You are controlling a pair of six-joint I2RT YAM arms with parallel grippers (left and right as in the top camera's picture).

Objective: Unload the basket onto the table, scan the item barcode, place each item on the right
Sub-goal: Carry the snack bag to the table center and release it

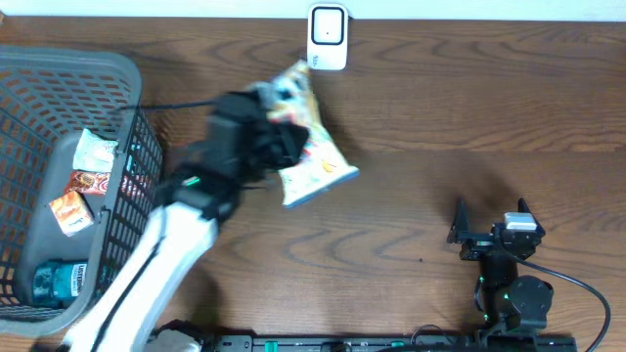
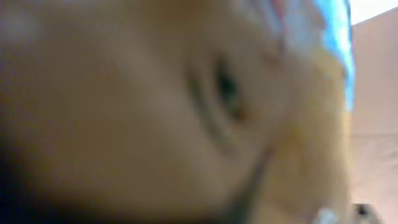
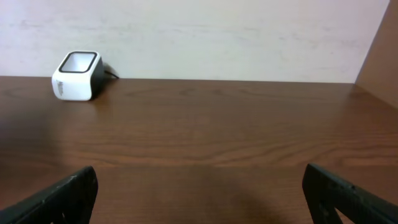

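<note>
Overhead: left gripper point(image 1: 279, 142) was clamped on the snack bag point(image 1: 315, 161), held over the counter point(image 1: 440, 117) just short of the scanner point(image 1: 327, 37). Carrying step, scan not yet done.
Left wrist: snack bag filled the view, blurred, no barcode readable.
Right wrist: right gripper point(image 3: 199, 199) stood wide apart, empty, well away from the scanner.
Next: probably lower the bag to the counter and release it.

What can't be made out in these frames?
- Barcode: not visible on the snack bag. The overhead view is too small, and the left gripper covers the bag's middle.
- Left wrist view: the bag fills the lens, all blur; jaws unseen.
- Scanner: overhead can't show whether the bag touches it.
- Basket: cut off by the left edge; packets too small to read.
- Right gripper: the right wrist view's bottom edge cuts off both fingers.
</note>
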